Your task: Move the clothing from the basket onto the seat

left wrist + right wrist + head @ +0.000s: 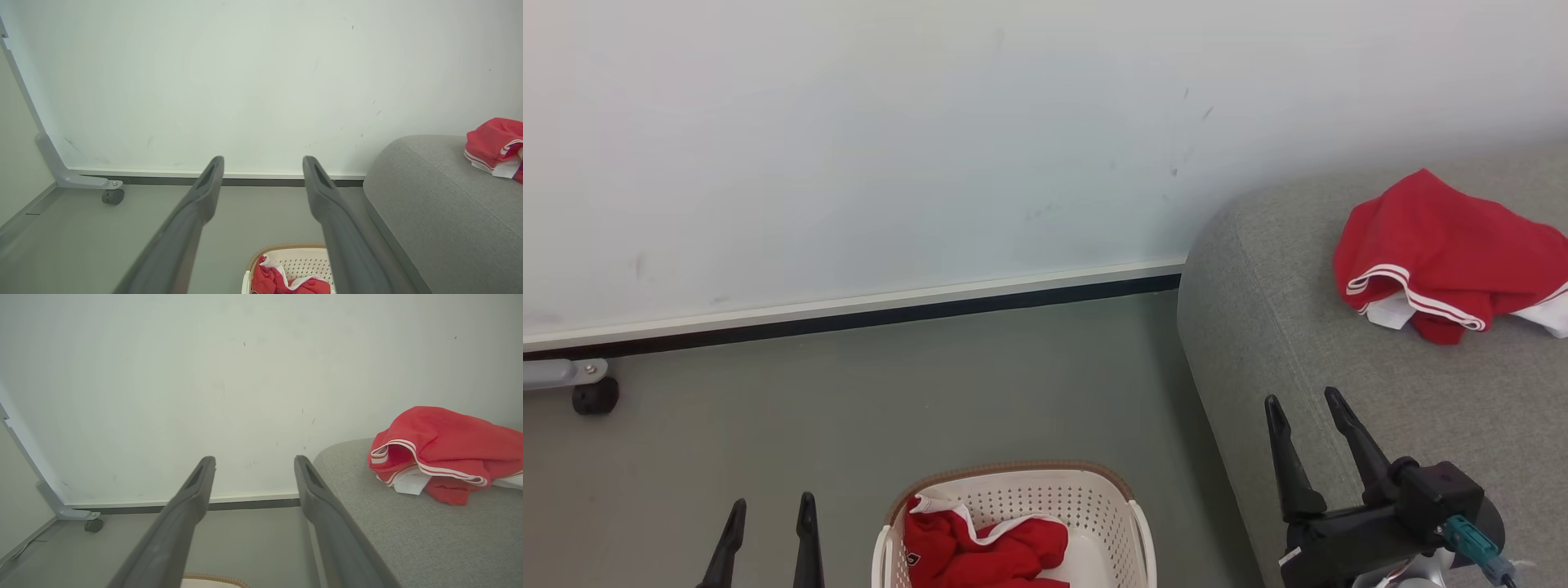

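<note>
The left gripper [773, 500] stands at the near left, its two dark fingers pointing up and spread apart, holding nothing. It is over the grey floor [849, 408], just left of the cream-white perforated plastic basket [1013, 471] with a brown woven-look rim. A crumpled red garment with white lining [988, 551] lies inside the basket. The right gripper [1300, 397] hovers over the near edge of the large grey fabric seat [1282, 327], fingers apart, tilted left, empty. A red garment with white stripes [1437, 245] lies on the seat, far right.
</note>
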You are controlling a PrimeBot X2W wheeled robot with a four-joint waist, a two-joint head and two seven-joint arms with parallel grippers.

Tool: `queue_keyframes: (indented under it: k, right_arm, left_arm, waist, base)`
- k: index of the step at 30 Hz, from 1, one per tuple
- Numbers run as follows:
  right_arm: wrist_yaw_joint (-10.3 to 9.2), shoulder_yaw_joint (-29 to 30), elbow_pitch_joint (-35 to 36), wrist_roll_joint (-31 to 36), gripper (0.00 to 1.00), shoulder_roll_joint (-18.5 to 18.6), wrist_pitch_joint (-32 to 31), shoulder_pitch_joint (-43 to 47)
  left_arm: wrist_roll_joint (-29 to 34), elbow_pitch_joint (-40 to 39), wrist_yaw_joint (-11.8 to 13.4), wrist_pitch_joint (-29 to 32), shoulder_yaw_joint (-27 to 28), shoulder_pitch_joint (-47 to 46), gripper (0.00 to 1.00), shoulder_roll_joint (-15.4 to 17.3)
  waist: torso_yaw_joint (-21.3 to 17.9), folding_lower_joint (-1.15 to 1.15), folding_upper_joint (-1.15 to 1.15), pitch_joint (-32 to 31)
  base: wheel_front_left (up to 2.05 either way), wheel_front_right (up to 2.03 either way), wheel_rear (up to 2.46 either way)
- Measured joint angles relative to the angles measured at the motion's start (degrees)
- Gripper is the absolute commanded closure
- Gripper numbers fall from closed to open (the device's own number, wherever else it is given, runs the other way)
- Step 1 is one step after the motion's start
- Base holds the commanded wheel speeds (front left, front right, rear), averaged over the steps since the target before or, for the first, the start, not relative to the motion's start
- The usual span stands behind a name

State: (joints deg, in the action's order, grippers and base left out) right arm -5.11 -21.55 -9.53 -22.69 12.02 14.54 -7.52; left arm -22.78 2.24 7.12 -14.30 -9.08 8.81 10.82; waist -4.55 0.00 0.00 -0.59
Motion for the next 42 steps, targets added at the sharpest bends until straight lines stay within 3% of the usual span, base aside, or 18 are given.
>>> queue_keyframes:
  k: [12,19,29,42]
  right_arm:
    - [-0.19,0.8,2.1,0.5,0.0,0.1,0.0,0.3]
    - [-0.43,3.4,3.9,0.5,0.0,1.3,0.0,-0.5]
    - [-0.52,6.9,5.7,0.6,0.0,3.5,0.1,-5.0]
    - [-0.27,7.6,10.1,1.6,0.0,4.1,0.2,-14.6]
  left_arm:
    - [1.9,-1.6,0.0,0.0,0.6,0.6,0.0,-0.6]
    - [3.8,-0.4,-1.8,0.0,-3.6,-3.4,0.0,-0.5]
    - [7.3,8.6,-5.0,3.0,-9.7,-13.5,0.0,-0.9]
    - [11.0,23.7,-7.6,8.6,-15.8,-26.0,0.0,-5.1]
  waist:
    - [-0.1,0.0,0.0,1.7]
    - [-0.5,0.0,0.0,5.3]
    - [-1.4,0.02,0.01,12.3]
    - [-3.4,0.02,0.01,22.4]
  base:
    - [0.0,0.0,0.0]
    - [0.0,0.0,0.0]
    - [0.0,0.0,0.0]
    - [0.0,0.0,0.0]
